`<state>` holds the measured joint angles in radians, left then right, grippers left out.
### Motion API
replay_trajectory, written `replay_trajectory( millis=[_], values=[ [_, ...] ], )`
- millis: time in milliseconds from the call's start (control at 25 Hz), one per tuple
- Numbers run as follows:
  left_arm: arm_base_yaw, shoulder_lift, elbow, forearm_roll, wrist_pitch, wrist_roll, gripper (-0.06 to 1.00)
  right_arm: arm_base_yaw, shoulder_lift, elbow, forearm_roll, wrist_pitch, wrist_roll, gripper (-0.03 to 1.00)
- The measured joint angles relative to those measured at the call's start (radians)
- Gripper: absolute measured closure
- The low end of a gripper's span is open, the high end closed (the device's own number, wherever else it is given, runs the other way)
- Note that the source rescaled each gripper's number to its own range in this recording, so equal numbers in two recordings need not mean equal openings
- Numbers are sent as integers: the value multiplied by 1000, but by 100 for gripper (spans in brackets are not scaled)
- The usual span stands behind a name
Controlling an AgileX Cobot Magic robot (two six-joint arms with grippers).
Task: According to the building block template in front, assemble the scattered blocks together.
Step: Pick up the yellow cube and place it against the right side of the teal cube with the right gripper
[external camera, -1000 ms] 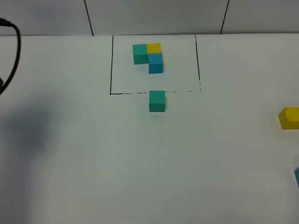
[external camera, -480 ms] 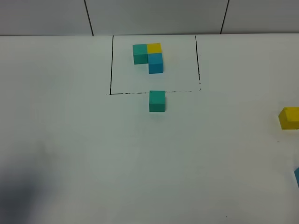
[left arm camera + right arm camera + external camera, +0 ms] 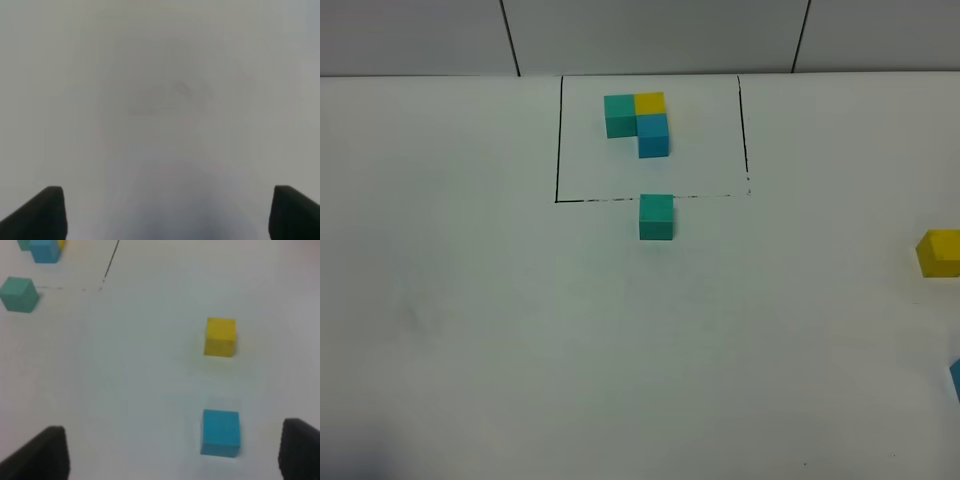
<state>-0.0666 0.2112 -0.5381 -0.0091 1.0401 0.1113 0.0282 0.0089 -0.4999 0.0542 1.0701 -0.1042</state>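
Note:
The building block template (image 3: 636,122) is an L of teal-green, yellow and blue cubes inside a thin black frame at the back of the table. A loose teal-green cube (image 3: 656,216) sits just in front of the frame line. A loose yellow cube (image 3: 939,252) and a sliver of the loose blue cube (image 3: 956,378) lie at the right edge. The right wrist view shows the yellow cube (image 3: 220,336), the blue cube (image 3: 220,432) and the teal-green cube (image 3: 19,294). My right gripper (image 3: 172,455) is open and empty above the table. My left gripper (image 3: 172,215) is open over blurred bare white surface.
The white table (image 3: 520,330) meets a tiled wall (image 3: 650,35) at the back. Neither arm shows in the exterior high view. A corner of the template (image 3: 44,249) shows in the right wrist view.
The dark cable at the left of the exterior high view has gone out of the frame, and the arm shadow has slid down to the bottom left corner. The cubes have not moved.

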Motion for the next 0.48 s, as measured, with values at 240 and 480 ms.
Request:
replay_trajectory(
  millis=[240,480],
  values=[
    [0,-139,32,-56,15,20,10,0,0,0,0,0,0,26],
    [0,-216,32,-70,19,38,11,0,0,0,0,0,1,26]
  ],
)
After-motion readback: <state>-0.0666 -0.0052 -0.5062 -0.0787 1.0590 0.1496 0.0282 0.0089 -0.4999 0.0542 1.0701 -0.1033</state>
